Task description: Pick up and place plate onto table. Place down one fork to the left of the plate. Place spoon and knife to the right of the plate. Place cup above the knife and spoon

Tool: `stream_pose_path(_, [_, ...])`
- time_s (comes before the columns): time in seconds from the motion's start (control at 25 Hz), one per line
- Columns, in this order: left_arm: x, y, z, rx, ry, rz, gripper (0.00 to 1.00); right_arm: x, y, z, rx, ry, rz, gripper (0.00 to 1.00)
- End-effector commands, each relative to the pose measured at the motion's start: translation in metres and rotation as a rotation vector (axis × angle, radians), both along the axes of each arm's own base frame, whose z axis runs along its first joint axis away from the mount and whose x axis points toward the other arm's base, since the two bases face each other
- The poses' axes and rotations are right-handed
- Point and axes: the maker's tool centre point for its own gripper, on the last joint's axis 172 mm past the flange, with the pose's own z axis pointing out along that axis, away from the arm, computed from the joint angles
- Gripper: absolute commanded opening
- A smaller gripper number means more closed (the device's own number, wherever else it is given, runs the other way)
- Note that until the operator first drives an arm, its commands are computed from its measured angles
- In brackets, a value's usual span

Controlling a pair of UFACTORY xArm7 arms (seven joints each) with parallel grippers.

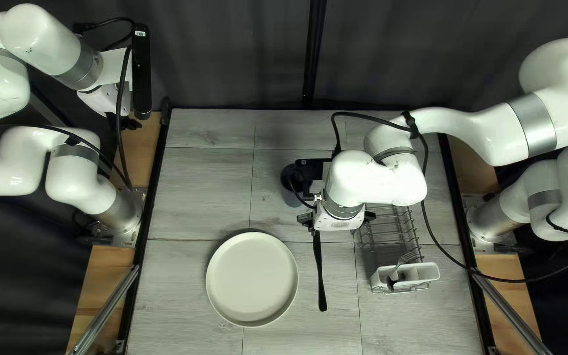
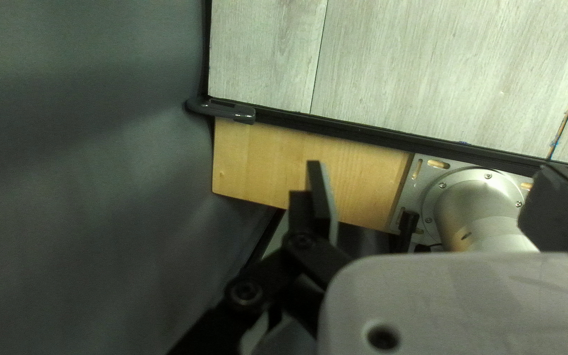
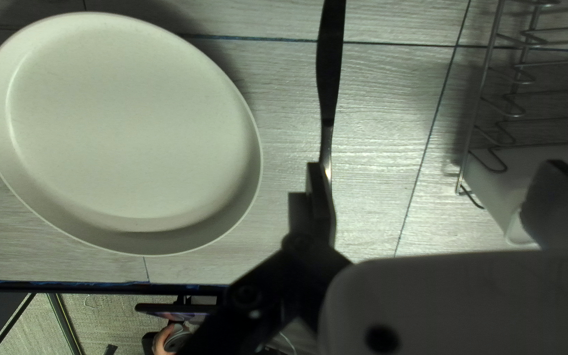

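Top left view: a round, off-white plate [image 1: 252, 279] lies on the grey wood-look worktop [image 1: 198, 181], left of centre and toward the near edge. To its right, just apart from it, is a knife with a long black handle and a metal blade [image 1: 320, 276]; the handle points to the near edge. The right gripper [image 1: 337, 221], black on a white arm, is above the blade end. Its own wrist view shows the jaws spread wide, the blade running close by one finger [image 3: 323, 200], with nothing pinched; whether blade and finger touch, I cannot tell. Farther from the near edge than the plate, a dark, round cup [image 1: 291, 197] is partly hidden by the right arm. At the right is a silver wire dish rack [image 1: 389, 230] with a white cutlery holder [image 1: 426, 271] at its near end, holding a metal fork. The left gripper [image 1: 123, 122] is raised beyond the worktop's left edge, its jaws spread and holding nothing
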Motion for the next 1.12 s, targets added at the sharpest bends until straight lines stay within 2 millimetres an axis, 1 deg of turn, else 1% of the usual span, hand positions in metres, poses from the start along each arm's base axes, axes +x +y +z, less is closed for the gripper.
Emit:
stream_pose_path(0.04, [0.0, 0.0, 0.0, 0.0, 0.0, 0.0, 1.0, -0.038, -0.007, 0.039, -0.004, 0.073, 0.265, 1.0])
stream_pose_path(0.08, [0.0, 0.0, 0.0, 0.0, 0.0, 0.0, 1.0, -0.044, -0.004, 0.044, -0.01, 0.075, 0.293, 1.0])
stream_pose_path(0.16, [0.0, 0.0, 0.0, 0.0, 0.0, 0.0, 1.0, -0.062, 0.009, 0.054, -0.026, 0.069, 0.388, 1.0])
stream_pose_path(0.24, [0.0, 0.0, 0.0, 0.0, 0.0, 0.0, 1.0, -0.08, 0.031, 0.058, -0.028, 0.055, 0.529, 1.0])
stream_pose_path(0.28, [0.0, 0.0, 0.0, 0.0, 0.0, 0.0, 1.0, -0.087, 0.036, 0.059, -0.023, 0.054, 0.578, 1.0])
stream_pose_path(0.32, [0.0, 0.0, 0.0, 0.0, 0.0, 0.0, 1.0, -0.089, 0.038, 0.059, -0.022, 0.054, 0.595, 1.0])
stream_pose_path(0.6, [0.0, 0.0, 0.0, 0.0, 0.0, 0.0, 1.0, -0.089, 0.038, 0.059, -0.022, 0.054, 0.595, 1.0])
stream_pose_path(0.64, [0.0, 0.0, 0.0, 0.0, 0.0, 0.0, 1.0, -0.093, 0.041, 0.058, -0.032, 0.045, 0.633, 1.0])
stream_pose_path(0.68, [0.0, 0.0, 0.0, 0.0, 0.0, 0.0, 1.0, -0.096, 0.045, 0.059, -0.022, 0.031, 0.659, 1.0])
stream_pose_path(0.72, [0.0, 0.0, 0.0, 0.0, 0.0, 0.0, 1.0, -0.103, 0.057, 0.062, -0.003, 0.016, 0.716, 1.0])
stream_pose_path(0.76, [0.0, 0.0, 0.0, 0.0, 0.0, 0.0, 1.0, -0.105, 0.063, 0.064, 0.008, 0.011, 0.746, 1.0])
stream_pose_path(0.84, [0.0, 0.0, 0.0, 0.0, 0.0, 0.0, 1.0, -0.109, 0.087, 0.065, 0.051, 0.012, 0.859, 1.0])
stream_pose_path(0.88, [0.0, 0.0, 0.0, 0.0, 0.0, 0.0, 1.0, -0.11, 0.095, 0.064, 0.062, 0.015, 0.897, 1.0])
stream_pose_path(0.92, [0.0, 0.0, 0.0, 0.0, 0.0, 0.0, 1.0, -0.112, 0.109, 0.064, 0.088, 0.02, 0.976, 1.0])
stream_pose_path(0.96, [0.0, 0.0, 0.0, 0.0, 0.0, 0.0, 1.0, -0.112, 0.116, 0.063, 0.104, 0.024, 1.017, 1.0])
stream_pose_path(1.0, [0.0, 0.0, 0.0, 0.0, 0.0, 0.0, 1.0, -0.111, 0.121, 0.063, 0.118, 0.034, 1.046, 1.0])
stream_pose_path(1.12, [0.0, 0.0, 0.0, 0.0, 0.0, 0.0, 1.0, -0.111, 0.121, 0.063, 0.118, 0.034, 1.046, 1.0])
